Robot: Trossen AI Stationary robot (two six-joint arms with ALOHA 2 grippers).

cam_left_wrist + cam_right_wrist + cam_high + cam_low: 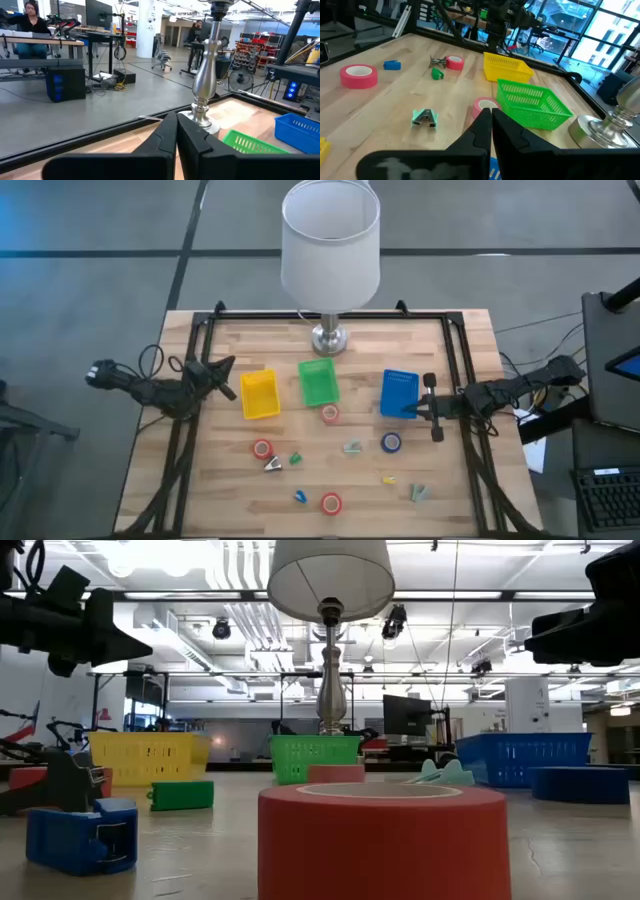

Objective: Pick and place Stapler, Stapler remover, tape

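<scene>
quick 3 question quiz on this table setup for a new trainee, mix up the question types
1. True or false: the green basket sits between the yellow basket and the blue basket.
2. How many tape rolls are blue? A) none B) one C) three
3. Fill in: the tall object at the table's far edge, behind the green basket, is a ____.

Key:
1. True.
2. B. Only one blue tape roll; the red tape rolls number three.
3. Lamp.
</scene>
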